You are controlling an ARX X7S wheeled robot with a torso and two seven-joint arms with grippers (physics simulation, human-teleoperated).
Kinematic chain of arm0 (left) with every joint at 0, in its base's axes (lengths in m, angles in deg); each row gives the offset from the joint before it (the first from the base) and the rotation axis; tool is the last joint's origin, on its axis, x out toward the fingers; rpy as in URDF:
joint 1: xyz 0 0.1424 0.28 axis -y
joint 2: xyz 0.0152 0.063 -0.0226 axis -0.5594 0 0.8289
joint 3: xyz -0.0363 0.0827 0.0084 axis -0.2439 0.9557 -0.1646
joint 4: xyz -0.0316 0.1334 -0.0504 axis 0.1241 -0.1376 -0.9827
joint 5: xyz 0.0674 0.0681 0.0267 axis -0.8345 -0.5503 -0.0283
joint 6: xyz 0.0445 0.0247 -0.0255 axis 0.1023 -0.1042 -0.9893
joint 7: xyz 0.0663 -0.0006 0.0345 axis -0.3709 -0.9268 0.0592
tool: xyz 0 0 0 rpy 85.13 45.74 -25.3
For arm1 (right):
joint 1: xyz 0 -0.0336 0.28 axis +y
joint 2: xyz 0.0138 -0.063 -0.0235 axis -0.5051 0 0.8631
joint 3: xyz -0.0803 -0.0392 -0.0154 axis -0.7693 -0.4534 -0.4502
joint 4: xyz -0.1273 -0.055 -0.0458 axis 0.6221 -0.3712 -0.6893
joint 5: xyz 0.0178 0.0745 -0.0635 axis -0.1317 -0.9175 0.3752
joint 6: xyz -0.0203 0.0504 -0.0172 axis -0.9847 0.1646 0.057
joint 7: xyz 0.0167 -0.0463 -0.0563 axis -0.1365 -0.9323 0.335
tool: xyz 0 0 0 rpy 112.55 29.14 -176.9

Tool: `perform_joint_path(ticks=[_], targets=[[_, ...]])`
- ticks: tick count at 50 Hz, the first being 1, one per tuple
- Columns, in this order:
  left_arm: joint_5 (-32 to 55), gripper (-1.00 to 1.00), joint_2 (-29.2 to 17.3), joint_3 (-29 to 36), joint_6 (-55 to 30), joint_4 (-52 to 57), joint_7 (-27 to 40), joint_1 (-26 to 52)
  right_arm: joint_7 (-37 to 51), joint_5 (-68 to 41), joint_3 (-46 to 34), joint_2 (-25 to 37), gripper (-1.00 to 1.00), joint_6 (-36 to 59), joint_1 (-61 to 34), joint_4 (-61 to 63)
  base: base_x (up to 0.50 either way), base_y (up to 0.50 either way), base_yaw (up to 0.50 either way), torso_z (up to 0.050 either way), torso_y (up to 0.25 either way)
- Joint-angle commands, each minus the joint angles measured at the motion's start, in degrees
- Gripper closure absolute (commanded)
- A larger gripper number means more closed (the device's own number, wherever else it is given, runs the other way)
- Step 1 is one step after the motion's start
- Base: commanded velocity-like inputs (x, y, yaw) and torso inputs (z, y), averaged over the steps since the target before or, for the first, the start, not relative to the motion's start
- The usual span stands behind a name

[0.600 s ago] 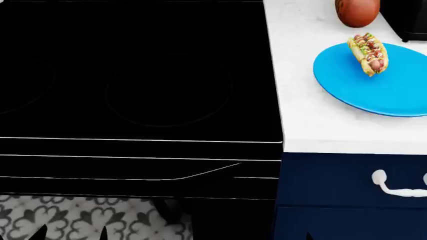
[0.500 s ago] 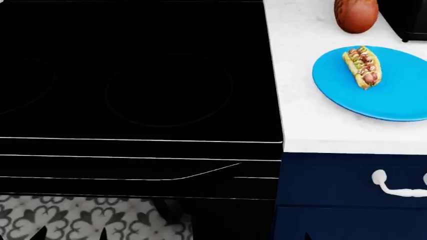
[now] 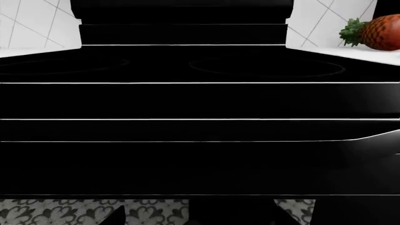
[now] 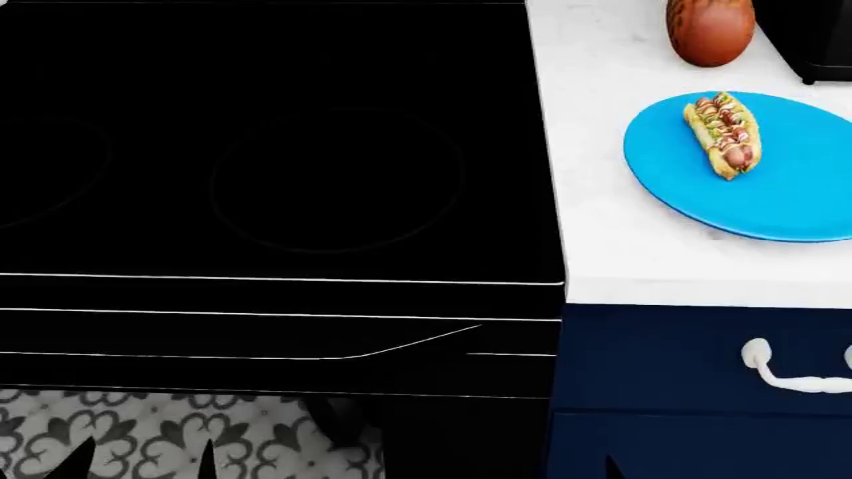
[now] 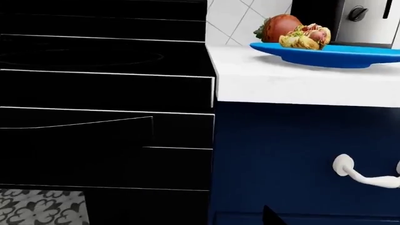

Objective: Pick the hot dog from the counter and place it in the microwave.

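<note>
White marbled counter (image 4: pixel 600 249) ran beside a glossy black stovetop (image 4: pixel 266 150), above a dark blue cabinet with a pale drawer handle (image 4: pixel 785 374). The hot dog (image 4: pixel 720 133) lay on a blue plate (image 4: pixel 785 200), not on the bare stone, well ahead of and above the right pincer (image 4: pixel 613 469). It was farther still from the left pincer (image 4: pixel 140 461), which sat low in front of the oven face. The pineapple (image 4: pixel 709 30) stood just beyond the plate, and the microwave (image 4: pixel 812 40) was beyond that, at the far corner from the right pincer. Only dark finger ends showed at the lower edge of the head view, so it could not be told whether either pincer was released or clenched; neither held anything that could be seen. Both arms appeared parked low, in my judgement because the reach had not begun. The right arm was the nearer candidate. Compared with the frame 0.6 s earlier, the hot dog had moved from the plate's far rim towards its middle. The left finger ends had also risen slightly into view.
</note>
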Motion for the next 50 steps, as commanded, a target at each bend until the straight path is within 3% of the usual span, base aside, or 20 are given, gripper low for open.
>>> perform_joint_path(ticks=[1,6,44,47,50], targets=[[0.6,-1.00,-1.1,1.2,0.1,0.3,1.4,0.1,1.3,-0.3,-1.4,0.9,-1.00,-0.1,-0.2,0.0,0.00,0.00,0.00,0.000,0.000],[2.1,-1.00,-1.1,0.8,0.1,0.6,1.8,0.2,1.6,-0.5,-1.7,1.2,-1.00,-0.1,-0.2,0.1,0.00,0.00,0.00,0.000,0.000],[6.6,-1.00,-3.3,2.7,-0.2,-0.1,3.4,1.8,4.1,-0.9,-4.9,3.6,-1.00,-3.1,-1.1,-2.0,0.00,0.00,0.00,0.050,0.019],[7.6,-1.00,-4.4,2.5,-2.2,4.7,3.3,1.4,3.5,-2.1,-4.3,4.7,-1.00,-0.2,-2.1,1.9,0.00,0.00,0.00,0.033,0.012],[11.4,-1.00,-9.0,0.8,-14.1,21.2,3.7,1.4,3.3,-2.4,-2.9,8.3,-1.00,10.7,-2.3,19.6,0.00,0.00,0.00,0.000,0.000]])
